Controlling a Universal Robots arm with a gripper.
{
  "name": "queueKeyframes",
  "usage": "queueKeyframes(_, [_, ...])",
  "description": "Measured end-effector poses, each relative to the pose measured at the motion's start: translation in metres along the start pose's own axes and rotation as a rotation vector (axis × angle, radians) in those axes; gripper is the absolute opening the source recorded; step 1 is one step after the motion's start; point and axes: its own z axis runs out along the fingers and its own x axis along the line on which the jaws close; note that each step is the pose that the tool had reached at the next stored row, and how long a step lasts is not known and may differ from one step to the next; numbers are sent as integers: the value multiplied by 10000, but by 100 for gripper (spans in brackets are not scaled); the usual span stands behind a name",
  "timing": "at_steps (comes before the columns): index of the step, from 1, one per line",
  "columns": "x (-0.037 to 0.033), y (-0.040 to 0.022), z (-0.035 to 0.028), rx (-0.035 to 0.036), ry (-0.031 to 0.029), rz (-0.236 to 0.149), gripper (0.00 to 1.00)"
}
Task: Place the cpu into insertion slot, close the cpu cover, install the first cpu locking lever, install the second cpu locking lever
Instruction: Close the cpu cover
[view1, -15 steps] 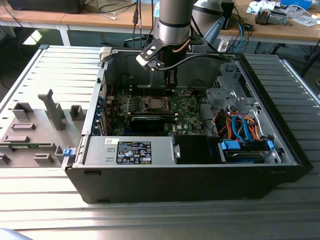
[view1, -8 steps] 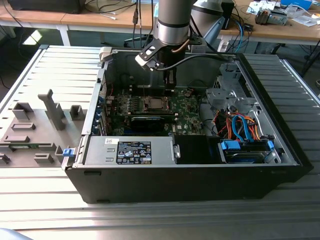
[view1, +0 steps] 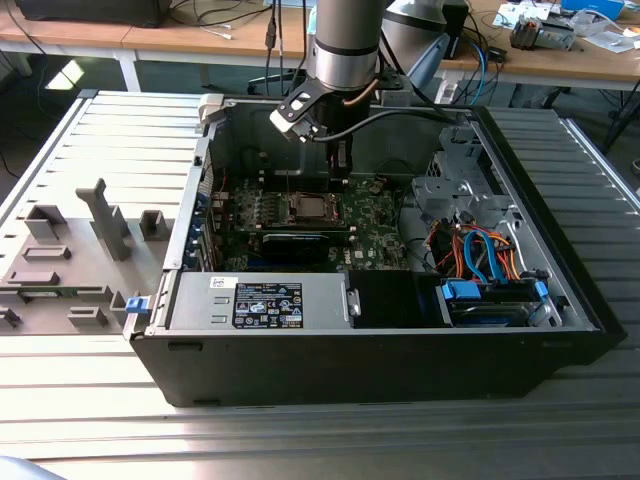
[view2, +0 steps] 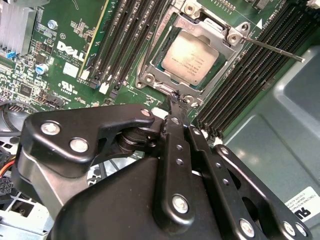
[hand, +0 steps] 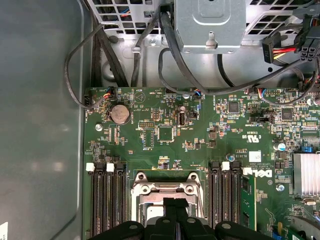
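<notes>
An open black computer case (view1: 400, 350) lies on a ribbed metal table (view1: 120, 140). Inside, a green motherboard (hand: 165, 115) carries a coin battery (hand: 120, 114) and black memory slots (hand: 106, 200), with orange and blue cables (view1: 480, 250) nearby. Grey plastic blocks (view1: 105, 215) stand beside the case.

You had the cpu (view2: 189, 60) seated in the insertion slot (view2: 148, 79), cpu cover (view2: 223, 54) lying around it, memory slots (view2: 129, 36) flanking both sides, your gripper (view2: 173, 98) near the slot's edge, all inside the case (view1: 350, 362).
</notes>
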Motion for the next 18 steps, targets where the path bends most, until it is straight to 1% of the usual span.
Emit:
queueKeyframes(3, [0,-1,2,1,23,0,11])
queueKeyframes(7, [0,-6,8,1,34,1,11])
queueKeyframes(18, [0,-21,27,1,41,1,11])
